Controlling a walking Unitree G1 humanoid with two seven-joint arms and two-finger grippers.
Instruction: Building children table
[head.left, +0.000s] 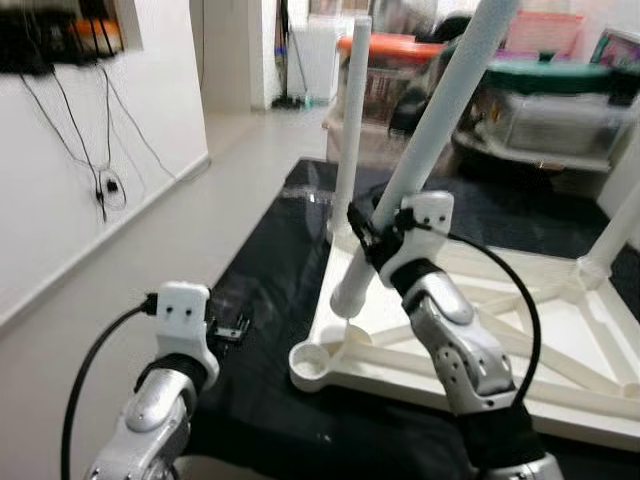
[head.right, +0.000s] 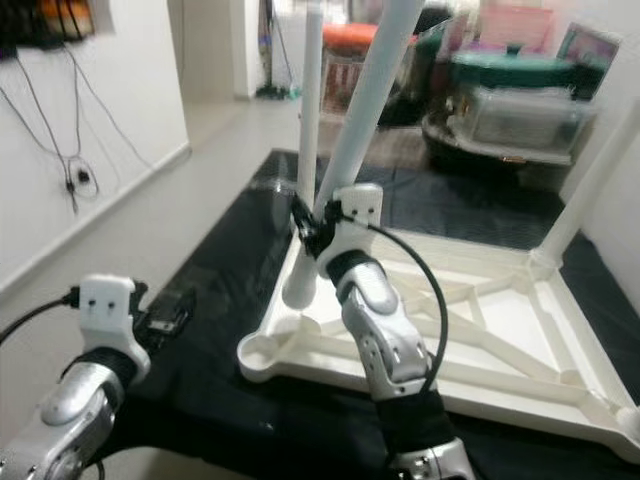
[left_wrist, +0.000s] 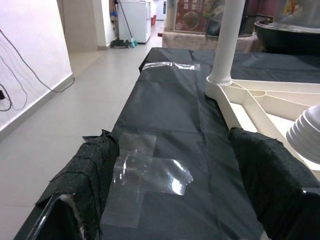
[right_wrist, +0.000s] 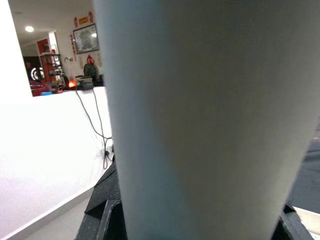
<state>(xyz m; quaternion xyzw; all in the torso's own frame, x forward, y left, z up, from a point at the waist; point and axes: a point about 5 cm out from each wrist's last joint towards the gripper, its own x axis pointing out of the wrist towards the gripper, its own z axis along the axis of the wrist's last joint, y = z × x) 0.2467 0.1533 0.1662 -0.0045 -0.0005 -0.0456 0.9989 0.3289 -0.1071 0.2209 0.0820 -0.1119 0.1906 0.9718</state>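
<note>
Gripping white table leg (head.left: 430, 150): right hand (head.left: 362, 236), clenched round lower part of tilted leg, foot end just above empty corner socket (head.left: 312, 362).
Upturned white tabletop (head.left: 520, 330): lies on black sheet (head.left: 270, 290) on table; ribbed underside up.
Fitted legs: one upright at far corner (head.left: 350, 120), another at right corner (head.left: 622, 225).
Left hand (left_wrist: 165, 195): released, fingers (left_wrist: 95, 175) spread low over black sheet, above clear tape patch (left_wrist: 145, 172), beside tabletop edge.
Background: storage bins (head.left: 545, 115), wall cables (head.left: 105, 170).

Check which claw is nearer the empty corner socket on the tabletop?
Right. The right claw grips the loose white leg just above the empty corner socket; the left claw hangs off to its left.
</note>
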